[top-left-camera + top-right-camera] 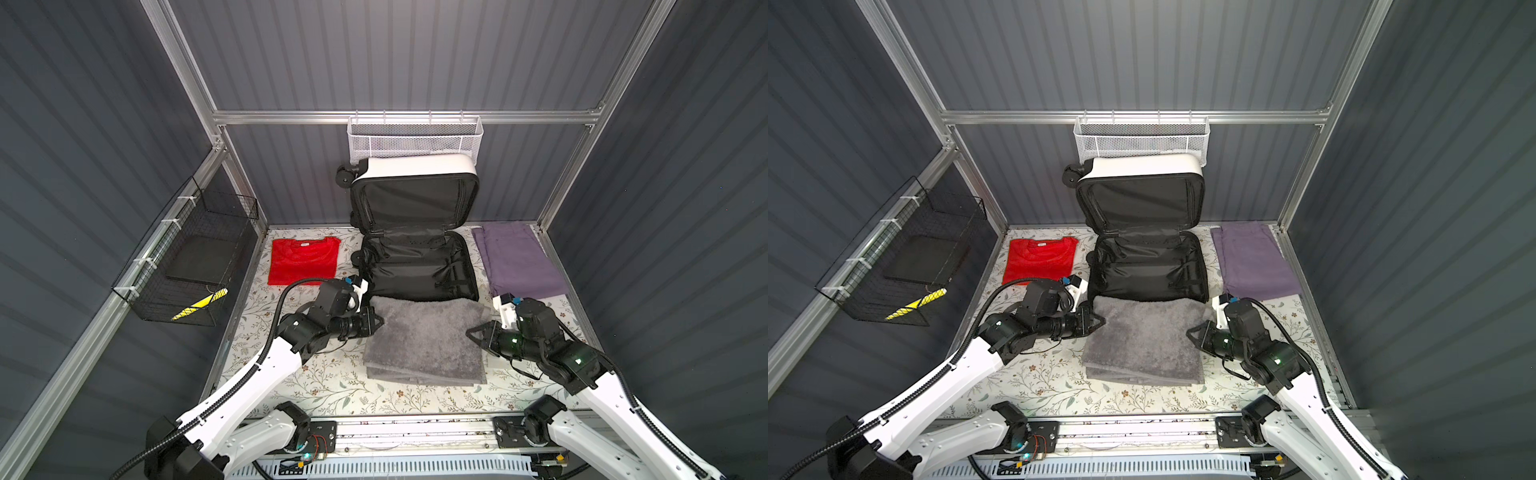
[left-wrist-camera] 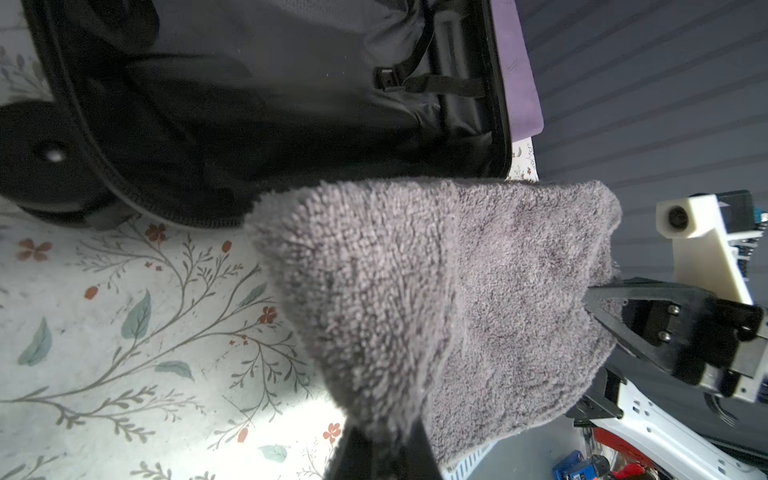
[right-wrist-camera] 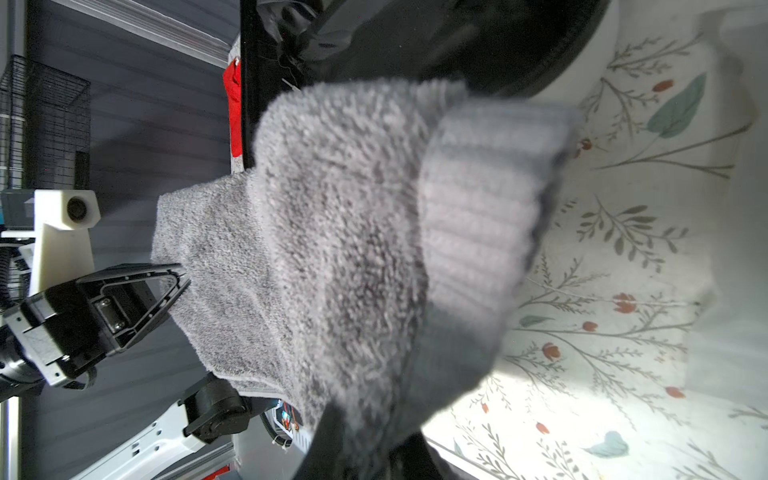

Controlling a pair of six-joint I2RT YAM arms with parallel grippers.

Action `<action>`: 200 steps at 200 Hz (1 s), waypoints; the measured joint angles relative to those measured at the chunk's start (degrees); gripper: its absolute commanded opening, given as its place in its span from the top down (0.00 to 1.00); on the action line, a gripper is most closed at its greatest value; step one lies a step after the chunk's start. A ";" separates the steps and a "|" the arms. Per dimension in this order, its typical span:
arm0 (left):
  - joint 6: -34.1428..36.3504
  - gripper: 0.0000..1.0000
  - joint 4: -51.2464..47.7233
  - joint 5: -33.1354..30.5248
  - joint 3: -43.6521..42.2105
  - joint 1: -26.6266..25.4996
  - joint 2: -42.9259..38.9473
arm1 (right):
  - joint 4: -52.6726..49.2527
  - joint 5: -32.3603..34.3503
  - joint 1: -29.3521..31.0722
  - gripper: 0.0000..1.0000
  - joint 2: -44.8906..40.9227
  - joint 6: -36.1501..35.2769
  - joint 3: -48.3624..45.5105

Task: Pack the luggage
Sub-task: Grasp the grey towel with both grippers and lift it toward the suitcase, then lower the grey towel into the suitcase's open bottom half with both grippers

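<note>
Luggage (image 1: 415, 266) open, black fabric lining; fluffy folded gray towel (image 1: 424, 340) clamped by left fingers (image 1: 376, 321), right fingers (image 1: 476, 331).

The towel (image 2: 415, 291) hides my left gripper (image 2: 386, 455) tips; I see its near fold blurred over the right gripper (image 3: 361, 451), luggage (image 3: 415, 33) cut off.

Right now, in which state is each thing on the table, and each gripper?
luggage: open, lid upright, base empty.
grey towel: folded, in front of the luggage, pinched at both sides.
red T-shirt: folded, flat on the table.
purple trousers: folded, flat on the table.
left gripper: shut on the grey towel.
right gripper: shut on the grey towel.
</note>
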 measured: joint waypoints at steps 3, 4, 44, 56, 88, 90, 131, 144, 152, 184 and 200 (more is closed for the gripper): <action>0.15 1.00 -0.11 -0.17 0.59 0.00 0.57 | -0.13 -0.02 0.00 1.00 0.72 -0.33 0.83; 0.22 1.00 -0.15 -0.22 0.74 0.00 0.70 | -0.17 0.00 0.00 1.00 1.11 -0.48 1.18; 3.37 1.00 -2.16 -2.58 10.43 0.07 8.98 | -0.33 -1.09 -2.62 1.00 10.80 -4.90 10.95; 4.63 1.00 -2.23 -3.04 13.38 0.50 11.61 | -0.13 -2.62 -5.11 1.00 13.35 -6.05 13.20; 7.10 1.00 -1.55 -2.10 18.97 5.18 18.32 | 1.03 -7.04 -12.48 1.00 21.55 -8.92 18.67; 7.32 1.00 -1.46 -1.95 19.28 5.64 18.91 | 1.07 -7.21 -12.79 1.00 22.14 -9.14 18.99; 11.30 1.00 -0.87 -1.01 30.21 10.86 32.37 | 2.99 -10.73 -18.01 1.00 36.96 -12.44 29.57; 12.81 1.00 -0.85 -1.51 34.27 11.04 36.39 | 3.56 -11.10 -18.88 1.00 41.18 -13.16 32.87; 13.68 1.00 -0.90 -1.81 36.30 11.06 38.45 | 3.78 -11.26 -19.30 1.00 43.23 -13.57 34.42; 16.37 1.00 -0.87 -3.85 41.16 11.34 44.74 | 4.55 -11.23 -20.74 1.00 50.34 -14.62 38.82; 17.03 1.00 -0.90 -4.57 42.38 11.72 47.21 | 4.72 -11.23 -21.00 1.00 53.07 -15.10 39.82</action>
